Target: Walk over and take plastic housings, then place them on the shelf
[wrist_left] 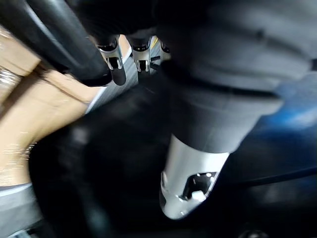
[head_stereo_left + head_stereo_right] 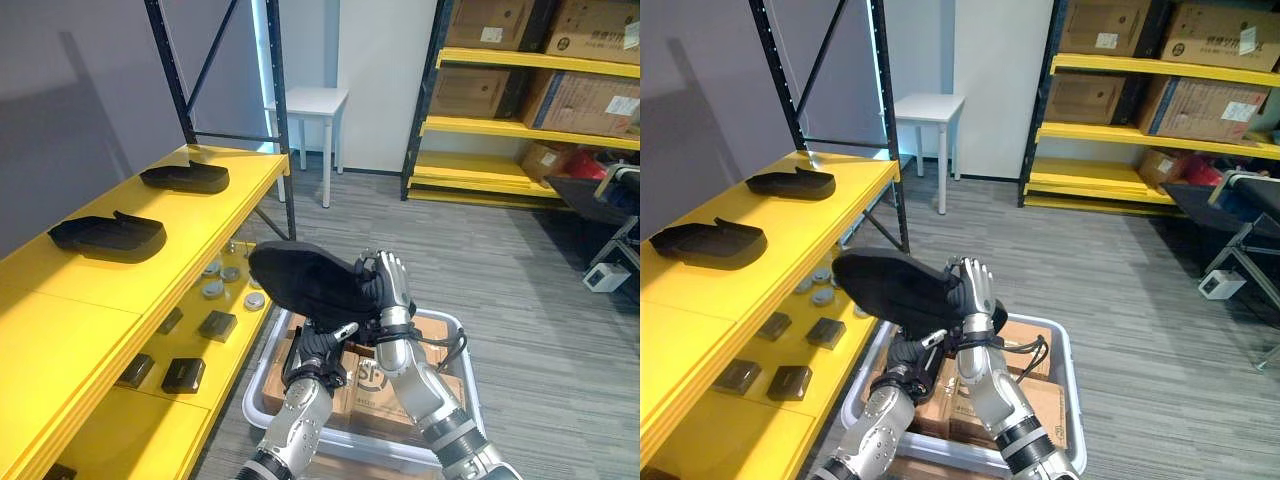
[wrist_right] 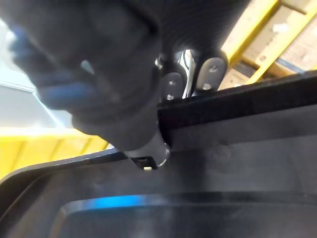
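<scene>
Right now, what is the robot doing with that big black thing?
The robot is holding up a black plastic housing with one hand: its right hand pinches one edge, and its left hand is open underneath. The housing is above a white bin with cardboard boxes inside. Two more housings already lie on top of the yellow shelf to its left. This one has not been put there yet.
</scene>
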